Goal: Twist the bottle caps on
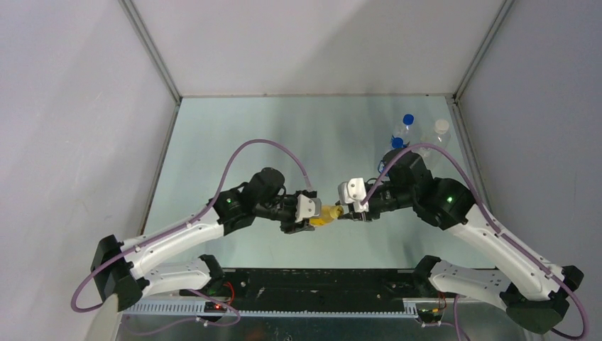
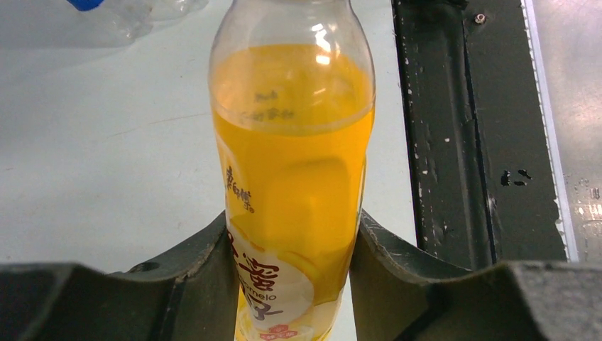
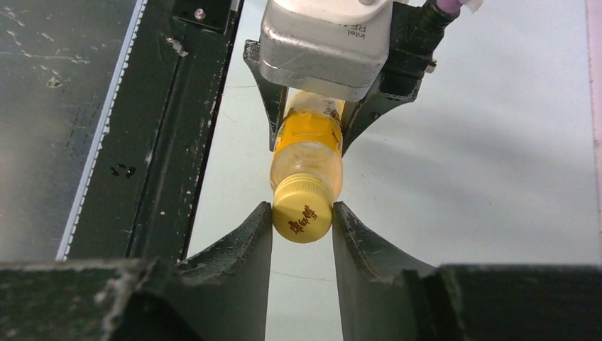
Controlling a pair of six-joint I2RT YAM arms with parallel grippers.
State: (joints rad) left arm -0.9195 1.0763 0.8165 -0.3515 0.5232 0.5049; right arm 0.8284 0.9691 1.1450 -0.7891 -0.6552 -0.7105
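My left gripper (image 1: 307, 224) is shut on the yellow-orange bottle (image 2: 294, 177), held lying sideways above the table between the two arms; the bottle also shows in the top view (image 1: 327, 215) and the right wrist view (image 3: 307, 153). My right gripper (image 3: 302, 219) is shut on the yellow cap (image 3: 302, 212), which sits on the bottle's neck; this gripper shows in the top view (image 1: 348, 211) too. Two clear bottles with blue caps (image 1: 407, 120) (image 1: 397, 143) stand at the back right.
A clear bottle with a white cap (image 1: 441, 132) stands next to the blue-capped ones, by the right wall. A black rail (image 1: 319, 284) runs along the table's near edge, under both arms.
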